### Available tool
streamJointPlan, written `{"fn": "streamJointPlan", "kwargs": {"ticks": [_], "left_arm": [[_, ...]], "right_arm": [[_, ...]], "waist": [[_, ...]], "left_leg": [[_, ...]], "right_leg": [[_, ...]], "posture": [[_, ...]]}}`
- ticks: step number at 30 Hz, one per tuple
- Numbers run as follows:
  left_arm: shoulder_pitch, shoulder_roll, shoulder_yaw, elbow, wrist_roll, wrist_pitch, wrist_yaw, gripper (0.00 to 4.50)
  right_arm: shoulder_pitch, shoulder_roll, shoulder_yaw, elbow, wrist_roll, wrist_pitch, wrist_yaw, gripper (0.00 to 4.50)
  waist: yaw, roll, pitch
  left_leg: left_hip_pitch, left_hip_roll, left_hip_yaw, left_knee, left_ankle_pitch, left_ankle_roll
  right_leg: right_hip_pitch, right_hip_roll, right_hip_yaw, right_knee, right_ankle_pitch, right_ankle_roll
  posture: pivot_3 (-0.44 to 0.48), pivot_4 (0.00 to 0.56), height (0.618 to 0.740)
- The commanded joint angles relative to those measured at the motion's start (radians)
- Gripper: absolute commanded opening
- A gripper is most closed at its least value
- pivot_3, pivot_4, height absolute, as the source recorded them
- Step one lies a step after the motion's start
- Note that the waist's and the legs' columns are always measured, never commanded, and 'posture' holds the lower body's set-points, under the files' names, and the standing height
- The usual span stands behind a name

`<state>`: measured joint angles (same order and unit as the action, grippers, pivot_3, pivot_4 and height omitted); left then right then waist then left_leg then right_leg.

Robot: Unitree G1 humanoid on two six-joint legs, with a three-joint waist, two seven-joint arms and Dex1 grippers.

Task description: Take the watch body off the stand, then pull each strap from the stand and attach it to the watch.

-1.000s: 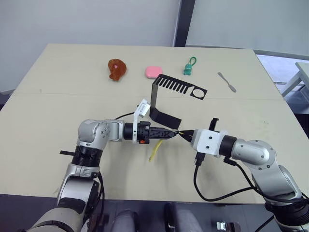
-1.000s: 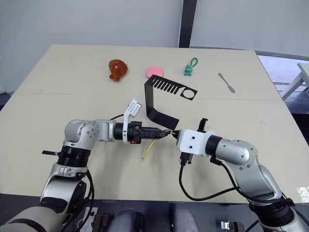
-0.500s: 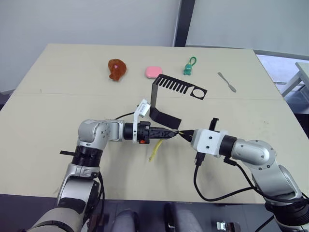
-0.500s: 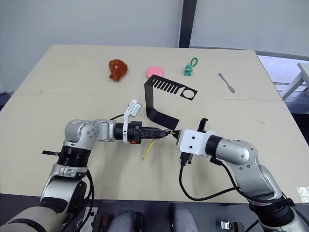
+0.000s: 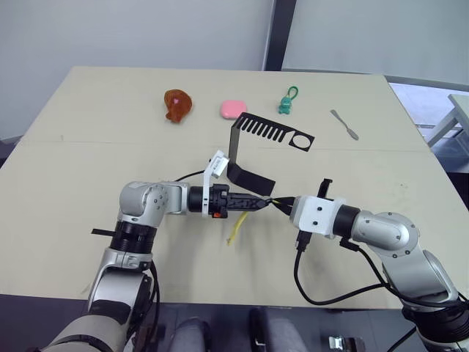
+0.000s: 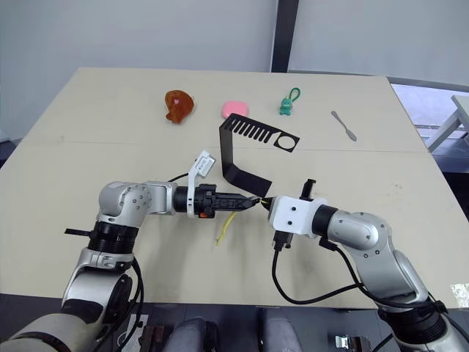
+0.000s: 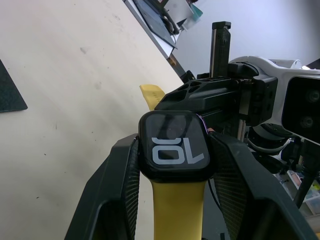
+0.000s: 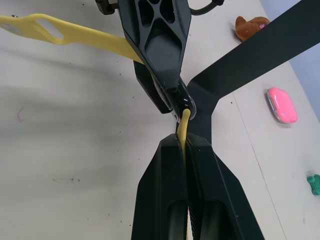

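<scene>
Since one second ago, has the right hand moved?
No. The right hand sits at the same spot beside the stand, shut on the second strap at the watch body.

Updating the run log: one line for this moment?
left gripper: shut on watch body | right gripper: shut on second strap | stand: bare

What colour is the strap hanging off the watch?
Yellow. The narrow flat yellow strap under the small dark rounded-square watch body shows best in the left wrist view.

Both arms reach inward, left tool (image 5: 258, 203) and right tool (image 5: 281, 202) tip to tip, each clamped tight.
</scene>
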<state>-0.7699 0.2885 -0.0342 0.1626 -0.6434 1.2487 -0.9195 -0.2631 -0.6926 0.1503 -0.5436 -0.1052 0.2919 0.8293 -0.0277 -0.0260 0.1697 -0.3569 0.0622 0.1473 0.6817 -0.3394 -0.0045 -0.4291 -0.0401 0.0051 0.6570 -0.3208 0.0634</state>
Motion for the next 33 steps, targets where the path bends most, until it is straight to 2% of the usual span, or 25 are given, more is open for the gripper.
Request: {"fn": "streamJointPlan", "kwargs": {"ticks": [1,18,24,28,33], "left_arm": [[-0.027,-0.03,-0.02,-0.042,-0.043,-0.007,-0.018,1.6],[-0.021,-0.024,-0.021,-0.047,-0.038,-0.009,-0.015,1.6],[-0.019,-0.014,-0.025,-0.028,-0.018,-0.04,-0.01,1.6],[-0.015,0.034,-0.069,-0.034,0.037,-0.147,-0.049,1.6],[0.039,0.16,-0.173,-0.176,0.12,-0.413,-0.202,1.6]], "right_arm": [[-0.014,0.014,0.006,-0.033,0.012,-0.026,-0.014,0.0],[-0.007,0.02,0.008,-0.039,0.006,-0.031,-0.016,0.0],[0.002,0.008,-0.039,-0.093,0.032,-0.028,-0.011,0.0],[0.07,-0.041,-0.17,-0.209,0.194,0.053,0.071,1.36],[0.181,-0.124,-0.469,-0.272,0.612,0.268,0.191,4.0]], "waist": [[0.0,0.0,0.0],[0.0,0.0,0.0],[0.001,0.0,0.0],[0.002,0.0,0.0],[0.0,0.0,0.0]], "left_leg": [[0.0,0.0,0.0,0.0,0.0,0.0],[0.0,0.0,0.0,0.0,0.0,0.0],[0.0,0.0,0.0,0.0,0.0,0.0],[0.0,0.0,0.0,0.0,0.0,0.0],[0.0,0.0,0.0,-0.001,0.0,0.0]], "right_leg": [[0.0,0.0,0.0,0.0,0.0,0.0],[0.0,0.0,0.0,0.0,0.0,0.0],[0.0,0.0,0.0,0.0,0.0,0.0],[0.0,0.0,0.0,0.0,0.0,0.0],[0.0,0.0,0.0,0.0,0.0,0.0]], "posture": [[0.0,0.15,0.74],[0.0,0.15,0.74],[0.0,0.15,0.74],[0.0,0.15,0.74],[0.0,0.15,0.74]]}}
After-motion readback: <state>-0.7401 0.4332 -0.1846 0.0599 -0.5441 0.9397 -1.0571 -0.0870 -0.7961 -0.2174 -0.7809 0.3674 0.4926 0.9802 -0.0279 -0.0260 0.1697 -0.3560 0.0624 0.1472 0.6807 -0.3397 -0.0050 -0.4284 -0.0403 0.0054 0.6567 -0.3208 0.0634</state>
